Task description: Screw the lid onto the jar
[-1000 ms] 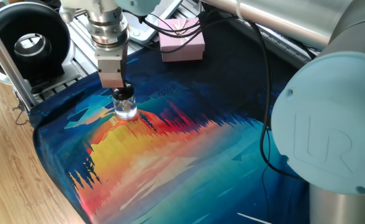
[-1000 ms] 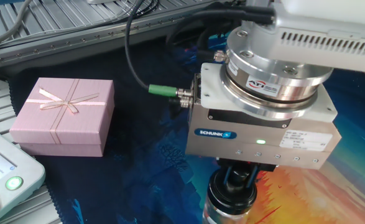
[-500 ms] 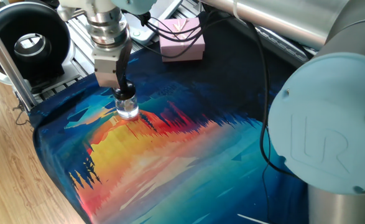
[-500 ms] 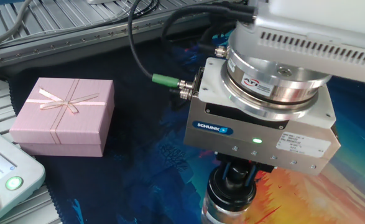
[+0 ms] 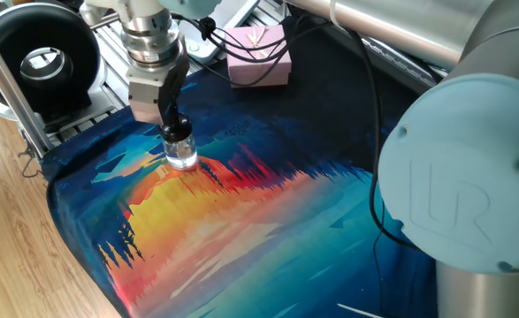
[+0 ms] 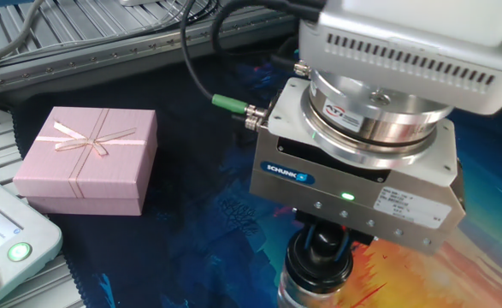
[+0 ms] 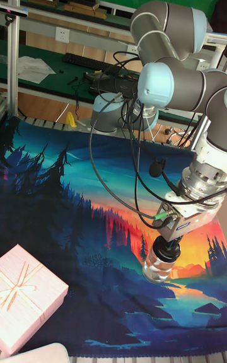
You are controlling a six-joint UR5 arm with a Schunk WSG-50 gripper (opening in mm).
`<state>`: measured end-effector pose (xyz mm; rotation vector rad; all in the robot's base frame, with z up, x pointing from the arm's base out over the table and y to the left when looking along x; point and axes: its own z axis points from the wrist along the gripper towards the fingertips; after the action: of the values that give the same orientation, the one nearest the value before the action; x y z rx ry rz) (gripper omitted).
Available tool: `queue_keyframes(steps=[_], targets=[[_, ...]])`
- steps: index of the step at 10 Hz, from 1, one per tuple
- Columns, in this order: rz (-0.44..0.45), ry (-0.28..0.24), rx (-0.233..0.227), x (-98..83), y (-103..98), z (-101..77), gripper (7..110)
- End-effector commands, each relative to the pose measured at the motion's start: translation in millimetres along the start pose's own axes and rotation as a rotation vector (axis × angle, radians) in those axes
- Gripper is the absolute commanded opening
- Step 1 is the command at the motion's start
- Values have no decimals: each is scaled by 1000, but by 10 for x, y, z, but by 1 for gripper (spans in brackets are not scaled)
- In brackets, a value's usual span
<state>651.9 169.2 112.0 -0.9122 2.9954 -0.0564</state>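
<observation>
One tool (image 5: 174, 124) is closed on the lid (image 7: 168, 251), seated atop the jar (image 5: 181, 155) standing on the bench (image 5: 268, 221). Jar: small, light, smooth glass, likely fragile and easily tipped. Grip the lid's sides only.

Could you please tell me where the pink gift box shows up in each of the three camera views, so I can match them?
One fixed view: the pink gift box sits top centre, beyond the gripper.
The other fixed view: the box lies at the left, left of the gripper body.
Tall fixed view: the box is in the bottom left corner.
Shared landmark: the jar under the gripper.
</observation>
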Motion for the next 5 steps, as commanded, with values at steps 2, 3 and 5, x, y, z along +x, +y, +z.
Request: queue_keyframes(steps=[2, 3, 5], targets=[[107, -12, -2, -47, -34, -4, 7], [133, -15, -6, -57, -30, 1, 7], [196, -19, -3, -69, -41, 7, 7]])
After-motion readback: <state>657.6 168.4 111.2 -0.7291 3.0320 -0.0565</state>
